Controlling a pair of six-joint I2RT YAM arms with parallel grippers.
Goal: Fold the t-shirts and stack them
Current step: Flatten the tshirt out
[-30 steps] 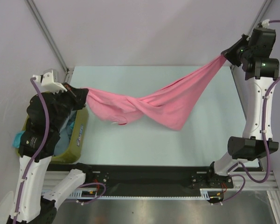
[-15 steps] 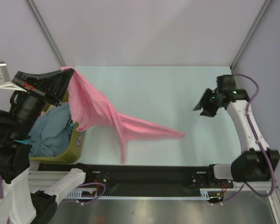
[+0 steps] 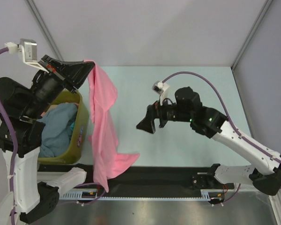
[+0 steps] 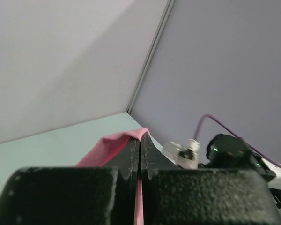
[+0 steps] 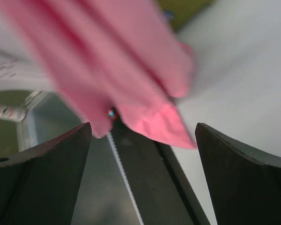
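Top external view gives me the pale green table [image 3: 187, 79] first, with both arms raised over it. My left arm [image 3: 18, 108] stands tall at the table's left side, and my right arm [image 3: 234, 138] stretches low across the middle, pointing left.

The pink shirt [image 3: 103, 126] hangs in a long loose fall from the left jaws, just beside the bin's right wall. Its lower end spreads over the table's near edge and the black rail [image 3: 154, 176]. I cannot tell whether it rests there.

The olive bin [image 3: 82, 126] sits at the table's left edge, under my left arm. A grey-blue shirt [image 3: 56, 126] lies crumpled inside it.

On the left wrist view, the left jaws are pressed together with the pink shirt [image 4: 114, 143] pinched between them, the cloth coming out past the tips.

On the right wrist view, the right jaws are spread wide and hold nothing. The pink shirt [image 5: 131, 70] shows blurred beyond them, apart from both fingers [image 5: 37, 183]. From above, they face the hanging cloth from its right.
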